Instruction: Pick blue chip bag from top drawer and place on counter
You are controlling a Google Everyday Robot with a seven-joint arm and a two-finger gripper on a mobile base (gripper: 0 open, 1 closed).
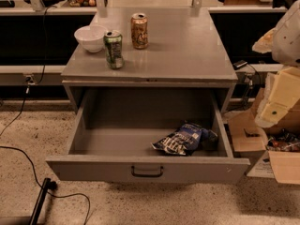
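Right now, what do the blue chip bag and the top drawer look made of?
The blue chip bag looks like foil: crumpled, with glossy highlights. The top drawer seems painted metal: flat grey, dull sheen. The gripper hangs beside the drawer, touching neither.

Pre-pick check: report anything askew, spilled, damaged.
Nothing stands out. The dark blue foil chip bag lies front right in the open grey metal top drawer; green can, gold can and white bowl stand upright on the grey counter. The gripper is right of the cabinet.
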